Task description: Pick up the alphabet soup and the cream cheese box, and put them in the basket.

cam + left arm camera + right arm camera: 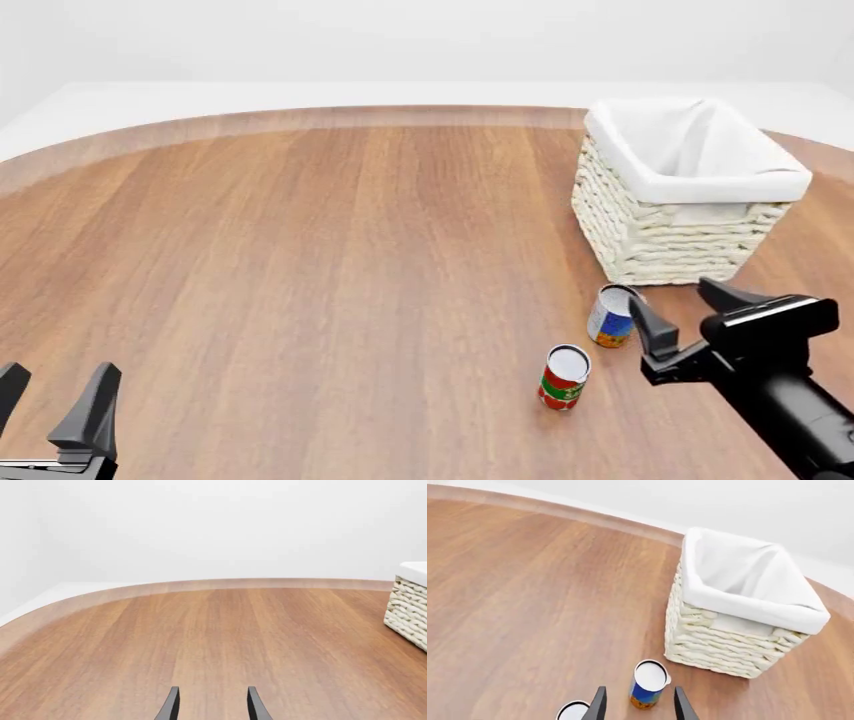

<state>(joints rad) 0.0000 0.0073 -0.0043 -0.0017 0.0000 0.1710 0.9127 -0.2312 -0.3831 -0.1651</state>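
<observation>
Item, alphabet soup: small upright can, blue-and-white label, orange base (pixel 611 318), standing near-left of the cream woven wicker basket with white cloth lining (pixel 667 240). We place it just left of and beyond the right end effector (pixel 681 320), whose fingers stand apart with nothing between; the can's long axis is vertical.

Item, red-and-green can (pixel 565 377): nearer and left, close beside the approach.

Item, left end effector (pixel 54 405): apart, idle, far across the wooden tabletop (pixel 334 260).

Cream cheese box: not seen.
</observation>
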